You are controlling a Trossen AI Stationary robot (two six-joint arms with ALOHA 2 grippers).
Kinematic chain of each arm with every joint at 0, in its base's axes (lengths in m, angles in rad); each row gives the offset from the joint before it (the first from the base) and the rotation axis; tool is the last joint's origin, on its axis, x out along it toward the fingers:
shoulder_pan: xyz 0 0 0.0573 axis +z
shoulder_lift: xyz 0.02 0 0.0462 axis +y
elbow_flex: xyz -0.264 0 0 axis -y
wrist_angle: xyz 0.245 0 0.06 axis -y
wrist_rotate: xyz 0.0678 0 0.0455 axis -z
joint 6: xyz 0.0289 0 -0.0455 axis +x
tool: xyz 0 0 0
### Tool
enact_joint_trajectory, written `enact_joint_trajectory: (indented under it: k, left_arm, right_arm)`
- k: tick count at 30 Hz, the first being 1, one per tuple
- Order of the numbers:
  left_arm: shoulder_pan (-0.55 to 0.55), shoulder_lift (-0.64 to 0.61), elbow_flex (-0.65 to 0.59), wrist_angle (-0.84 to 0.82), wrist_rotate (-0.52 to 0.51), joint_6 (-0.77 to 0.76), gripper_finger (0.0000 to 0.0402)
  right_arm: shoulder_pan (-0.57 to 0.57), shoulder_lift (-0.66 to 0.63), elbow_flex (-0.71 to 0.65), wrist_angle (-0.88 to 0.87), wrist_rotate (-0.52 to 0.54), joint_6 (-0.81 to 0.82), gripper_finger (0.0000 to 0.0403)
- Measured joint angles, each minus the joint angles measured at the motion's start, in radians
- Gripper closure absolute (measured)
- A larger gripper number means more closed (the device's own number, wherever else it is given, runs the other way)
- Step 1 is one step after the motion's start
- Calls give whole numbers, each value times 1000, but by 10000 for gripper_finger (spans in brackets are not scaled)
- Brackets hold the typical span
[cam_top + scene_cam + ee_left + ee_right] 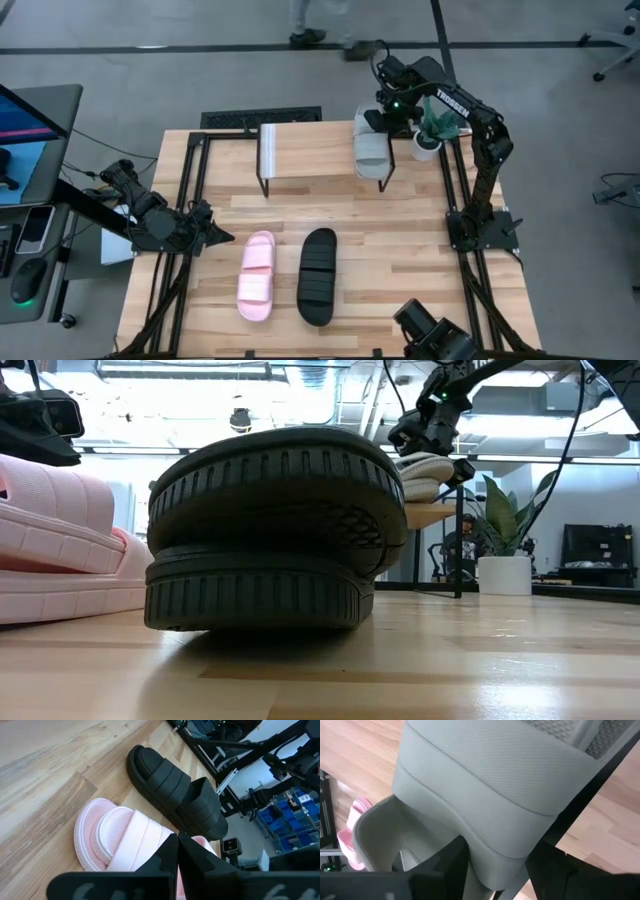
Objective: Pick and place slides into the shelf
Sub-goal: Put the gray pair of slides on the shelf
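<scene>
The light grey slide (372,150) lies on the right end of the shelf (310,152), on its wooden top. My right gripper (385,112) is at the slide's far end and part open around it; the slide (485,785) fills the right wrist view. In the low view the gripper (432,428) sits just above the slide (425,472). The pale pink slide (256,276) and black slide (317,276) lie sole-down side by side on the table's near half. My left gripper (218,236) is shut and holds nothing, left of the pink slide (125,837). My right gripper is around the grey slide's side wall beside the strap (495,865). One finger (451,862) stands on the footbed side and the other (547,867) outside the sole. It comes slanting down from the far side. The slide's sole lies on the shelf top.
A small potted plant (432,128) stands at the table's far right corner, beside the right gripper. The shelf's left and middle parts (300,150) are bare wood. Black frame rails run along both table sides (190,200). A person's feet (320,35) show on the floor beyond.
</scene>
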Motion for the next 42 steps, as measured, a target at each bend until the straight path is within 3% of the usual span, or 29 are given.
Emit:
enact_joint_trajectory:
  k: [16,31,42]
  left_arm:
    - [0,0,0,0,0,1,401]
    - [0,0,0,-7,-1,2,401]
    - [0,0,0,-8,0,2,401]
  right_arm:
    - [-4,0,0,-22,-3,-8,170]
    - [-19,-2,149,-88,1,-7,190]
    - [-34,-2,166,-93,-1,-7,206]
